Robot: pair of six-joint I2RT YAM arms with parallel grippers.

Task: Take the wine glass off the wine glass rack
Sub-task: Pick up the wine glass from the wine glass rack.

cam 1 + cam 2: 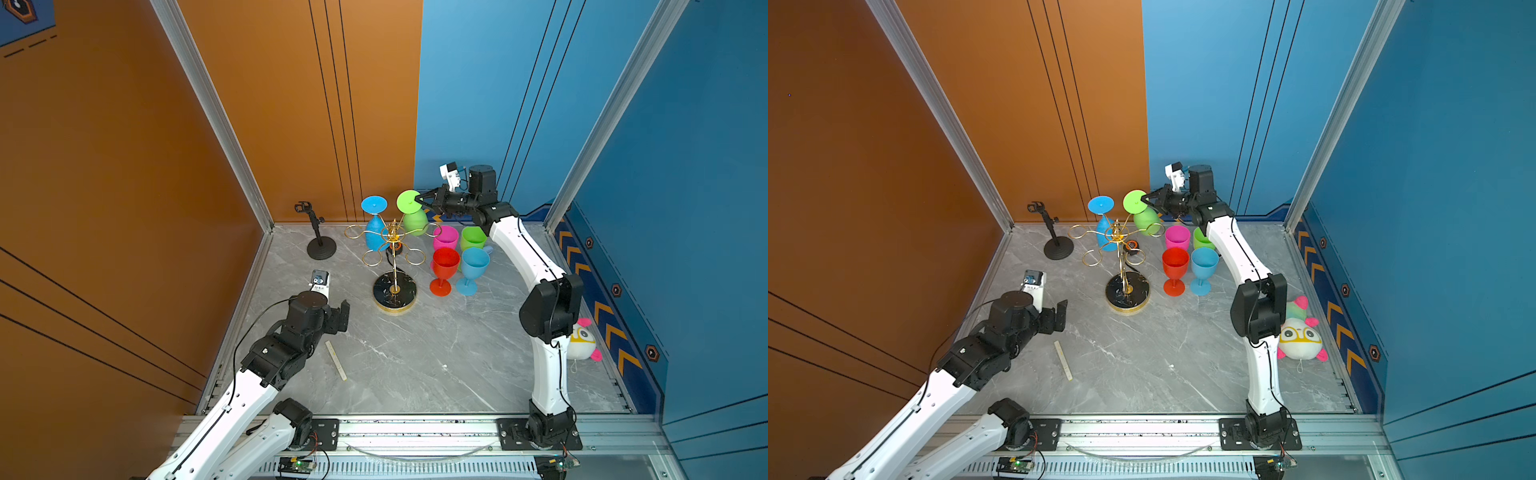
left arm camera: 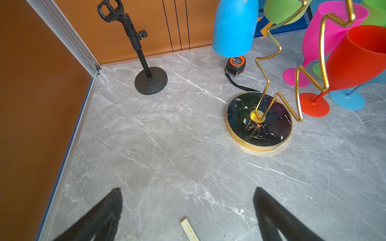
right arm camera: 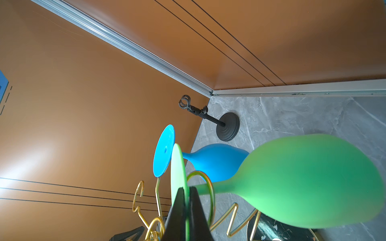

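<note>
My right claw (image 3: 186, 188) is pinched shut on the foot of the green wine glass (image 1: 415, 222), which hangs bowl-down, stem tilted, in a far ring of the wine glass rack (image 1: 395, 293). Stem likely exits sideways. Left claw (image 1: 343, 313) is wide open, empty, well apart.

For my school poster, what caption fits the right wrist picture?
Jaws shut on the foot of the green glass hanging on the gold rack, beside a blue glass.

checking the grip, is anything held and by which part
The right gripper pinches the green glass by the edge of its round foot. The left gripper holds nothing.
</note>
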